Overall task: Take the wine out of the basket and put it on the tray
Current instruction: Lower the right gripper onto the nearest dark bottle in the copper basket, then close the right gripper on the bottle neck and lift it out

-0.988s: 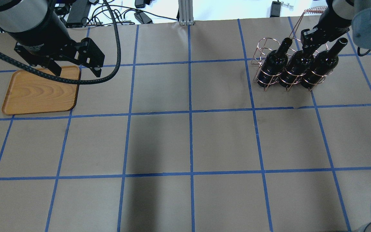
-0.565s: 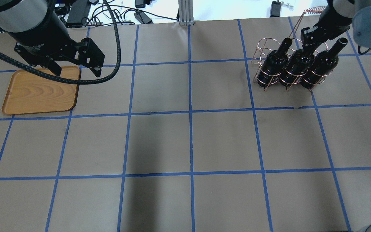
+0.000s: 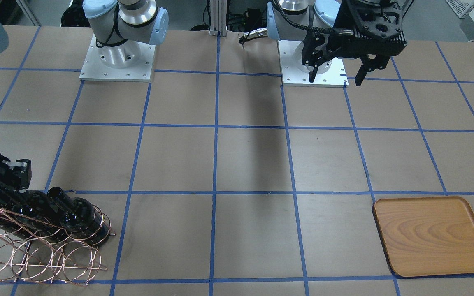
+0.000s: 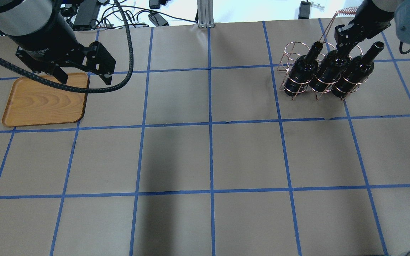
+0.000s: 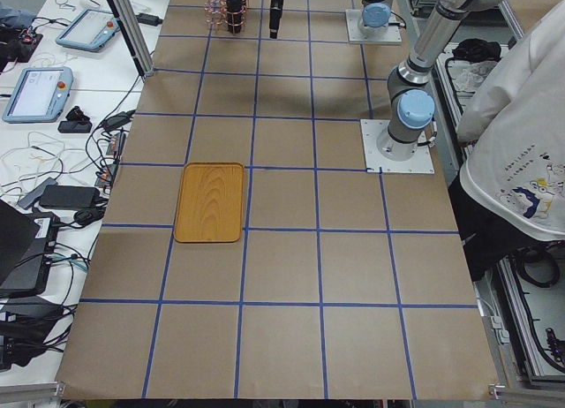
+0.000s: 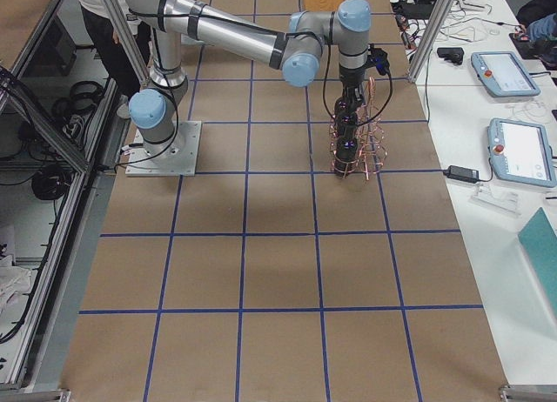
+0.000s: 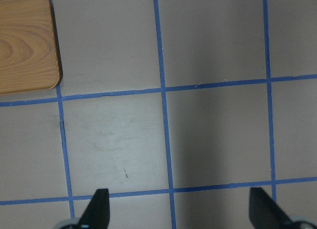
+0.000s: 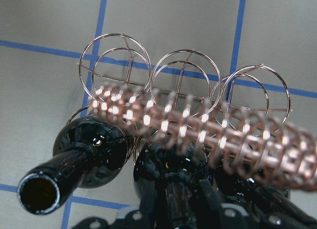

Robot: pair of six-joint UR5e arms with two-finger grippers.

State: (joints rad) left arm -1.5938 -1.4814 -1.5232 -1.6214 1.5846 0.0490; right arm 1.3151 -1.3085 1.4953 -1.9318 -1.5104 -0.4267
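Three near-black wine bottles stand in the copper wire basket point(image 4: 290, 53) at the far right. My right gripper point(image 4: 341, 46) reaches down beside the basket's twisted handle point(image 8: 223, 135) and is shut on the neck of the middle bottle point(image 4: 327, 71). The left bottle point(image 4: 299, 73) and right bottle point(image 4: 354, 73) stand free. The wooden tray point(image 4: 45, 103) lies empty at the far left. My left gripper point(image 4: 85, 79) hangs open and empty off the tray's near right corner. The left wrist view shows its fingertips point(image 7: 96, 209) wide apart above bare table.
The basket's back row of rings point(image 3: 35, 259) is empty. Brown paper with a blue tape grid covers the table point(image 4: 208, 156). Cables and a metal post point(image 4: 205, 14) lie beyond the far edge. Both arm bases point(image 3: 117, 57) stand on the robot's side.
My right gripper has risen a little at the middle bottle's neck, and that bottle has shifted slightly upward with it. The left arm and the tray have not moved.
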